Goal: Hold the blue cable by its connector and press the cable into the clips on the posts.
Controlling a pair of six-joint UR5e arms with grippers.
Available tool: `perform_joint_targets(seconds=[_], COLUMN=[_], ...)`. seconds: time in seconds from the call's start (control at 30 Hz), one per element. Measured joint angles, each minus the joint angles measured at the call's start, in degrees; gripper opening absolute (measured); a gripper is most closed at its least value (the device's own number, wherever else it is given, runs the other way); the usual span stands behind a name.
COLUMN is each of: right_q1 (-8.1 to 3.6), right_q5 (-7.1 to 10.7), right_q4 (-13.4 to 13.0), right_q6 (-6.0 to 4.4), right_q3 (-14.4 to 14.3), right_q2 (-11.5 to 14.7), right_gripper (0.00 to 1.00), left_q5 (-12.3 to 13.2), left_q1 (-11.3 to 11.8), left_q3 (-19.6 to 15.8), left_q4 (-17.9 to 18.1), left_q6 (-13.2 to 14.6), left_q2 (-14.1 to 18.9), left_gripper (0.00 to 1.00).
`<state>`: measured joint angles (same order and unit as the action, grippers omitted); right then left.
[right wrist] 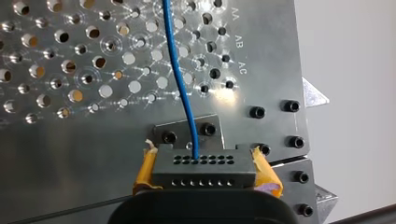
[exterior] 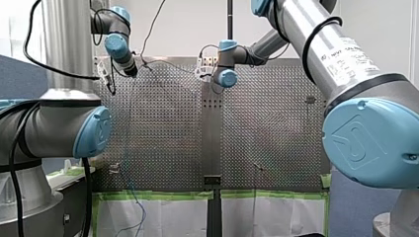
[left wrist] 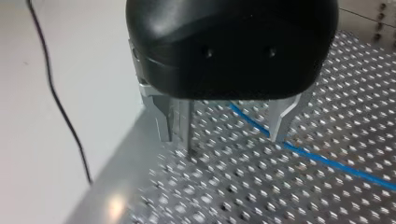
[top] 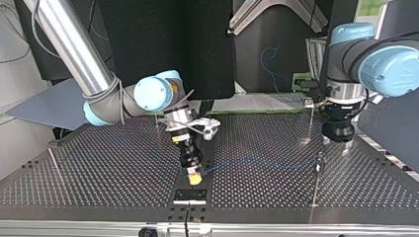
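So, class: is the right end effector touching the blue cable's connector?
Touching. The right wrist view shows the connector pressed between the right end effector's yellow pads, with no gap on either side.

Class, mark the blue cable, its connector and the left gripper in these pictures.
blue cable [right wrist: 177, 70], right wrist view, the middle of its visible run.
connector [right wrist: 204, 170], right wrist view, its dark holed front face.
left gripper [left wrist: 229, 140], left wrist view, midway between its fingertips.

Pale wall beyond the perforated table, blue partition alongside.
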<state>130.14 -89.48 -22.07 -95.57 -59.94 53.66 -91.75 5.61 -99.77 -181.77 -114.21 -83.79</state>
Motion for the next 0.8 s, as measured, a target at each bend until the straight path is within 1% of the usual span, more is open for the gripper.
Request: perform_joint_targets(seconds=[0.13, 0.27, 0.37, 0.53, 0.8], right_q1=[0.11, 0.09, -0.07, -0.31, -0.36], right_q5=[0.0, 0.0, 0.0, 0.0, 0.0], right_q4=[0.0, 0.2, 0.3, 0.6, 0.6], right_q6=[0.01, 0.01, 0.02, 0.02, 0.01], right_q3=[0.0, 0.0, 0.0, 0.0, 0.0], right_q2=[-0.1, -0.2, -0.2, -0.3, -0.3], right_gripper=[0.0, 0.0, 0.0, 0.0, 0.0], left_q5=[0.6, 0.7, 0.6, 0.6, 1.3], left_q1=[-0.2, -0.6, -1.0, -1.6, -3.1], left_q3=[0.0, 0.0, 0.0, 0.0, 0.0], left_q4=[0.4, -0.3, -0.5, -0.7, -0.7], left_q6=[0.7, 2.4, 3.7, 5.8, 9.5], left_q2=[1.9, 3.8, 4.6, 4.8, 4.6], left_gripper=[0.98, 0.98, 0.98, 0.98, 0.98])
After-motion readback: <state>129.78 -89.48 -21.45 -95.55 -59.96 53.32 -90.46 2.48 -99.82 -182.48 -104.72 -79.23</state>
